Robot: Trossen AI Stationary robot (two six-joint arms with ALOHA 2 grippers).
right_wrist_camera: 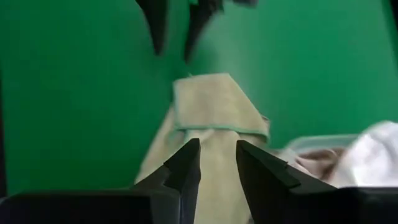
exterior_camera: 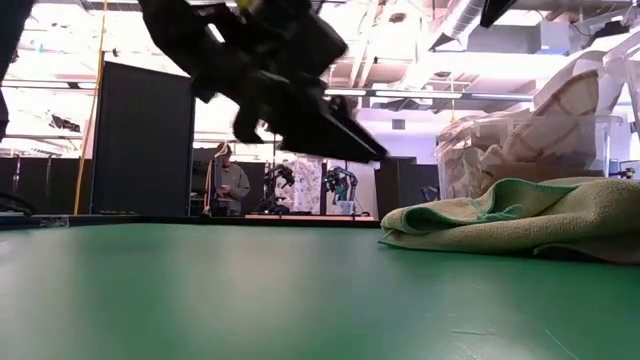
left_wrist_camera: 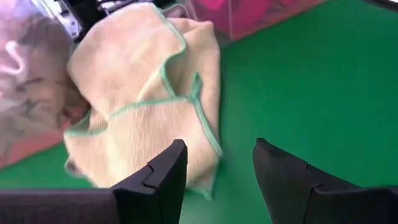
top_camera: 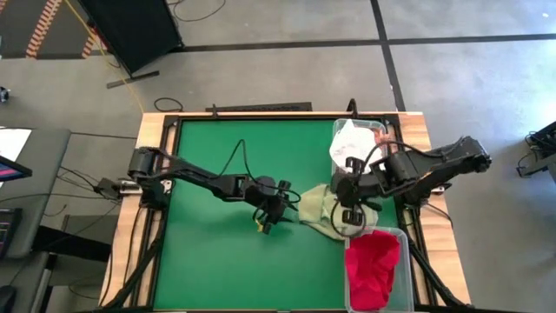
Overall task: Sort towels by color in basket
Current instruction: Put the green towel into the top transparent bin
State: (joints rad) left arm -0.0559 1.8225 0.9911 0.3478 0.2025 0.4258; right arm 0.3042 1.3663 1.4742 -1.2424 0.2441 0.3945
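Note:
A pale green towel (top_camera: 320, 209) with a darker green hem lies crumpled on the green table, right of centre; the low view shows this towel (exterior_camera: 520, 215) resting flat in loose folds. My left gripper (top_camera: 276, 217) hangs just left of it, slanting down, open; the towel's (left_wrist_camera: 149, 93) near fold lies just ahead of its fingers. My right gripper (top_camera: 350, 213) hovers above the towel's right part, pointing steeply down, open by a narrow gap, with the towel (right_wrist_camera: 211, 106) well below it.
A clear bin (top_camera: 356, 139) with white and tan towels stands at the back right. A second clear bin (top_camera: 373, 265) with a red towel stands at the front right. The table's left half is bare green mat. A person stands in the room beyond.

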